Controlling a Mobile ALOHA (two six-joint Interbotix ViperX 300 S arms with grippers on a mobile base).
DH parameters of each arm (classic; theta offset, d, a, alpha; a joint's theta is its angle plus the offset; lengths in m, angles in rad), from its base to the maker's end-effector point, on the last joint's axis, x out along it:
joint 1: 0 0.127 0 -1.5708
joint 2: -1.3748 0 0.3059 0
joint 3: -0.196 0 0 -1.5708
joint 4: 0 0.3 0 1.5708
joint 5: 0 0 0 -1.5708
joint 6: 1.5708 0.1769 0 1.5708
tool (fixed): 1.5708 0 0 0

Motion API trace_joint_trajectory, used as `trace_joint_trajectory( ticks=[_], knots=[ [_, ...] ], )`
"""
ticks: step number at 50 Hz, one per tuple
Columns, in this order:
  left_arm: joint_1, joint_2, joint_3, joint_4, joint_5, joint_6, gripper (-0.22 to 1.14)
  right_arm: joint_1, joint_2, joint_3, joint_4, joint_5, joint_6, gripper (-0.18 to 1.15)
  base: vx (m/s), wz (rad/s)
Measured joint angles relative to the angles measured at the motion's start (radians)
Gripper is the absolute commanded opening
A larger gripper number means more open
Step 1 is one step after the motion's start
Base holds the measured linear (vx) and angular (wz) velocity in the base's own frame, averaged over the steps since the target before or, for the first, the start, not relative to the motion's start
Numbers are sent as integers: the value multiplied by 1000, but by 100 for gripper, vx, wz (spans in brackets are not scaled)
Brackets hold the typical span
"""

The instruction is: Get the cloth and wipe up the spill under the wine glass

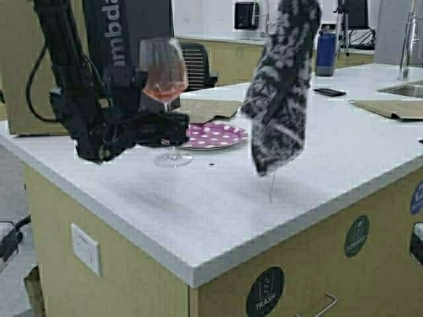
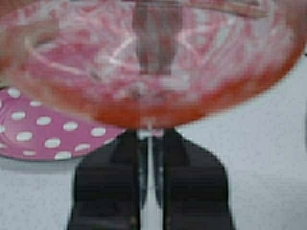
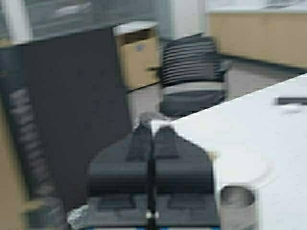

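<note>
Left gripper pinches the wine glass stem; right gripper clenches the dangling cloth above the counter.

I see the wine glass left on the counter, plate just behind it, cloth hanging to the right.

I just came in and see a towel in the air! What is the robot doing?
The left claw is shut on the stem of the wine glass, which has pink drink in it, beside a purple dotted plate. The right arm dangles the cloth above the white counter. No wiping is happening at this moment.
</note>
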Motion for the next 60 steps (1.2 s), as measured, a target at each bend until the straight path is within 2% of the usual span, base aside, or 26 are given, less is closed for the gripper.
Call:
trace_joint_trajectory(
  ticks=[12, 27, 43, 60],
  knots=[
    [-3, -216, 144, 2, 6, -35, 25, -43, 196, -153, -15, -2, 2, 7, 2, -1],
    [-2, -517, 247, 6, 172, -106, 24, 100, 460, -239, -57, -25, 3, 7, 0, 0],
    [-3, -824, 227, 6, 451, -115, 24, 247, 690, -247, -57, -98, 61, 7, 0, 0],
    [-3, -1026, 120, 6, 730, -130, 24, 457, 845, -325, -60, -103, 155, 7, 0, 0]
  ],
)
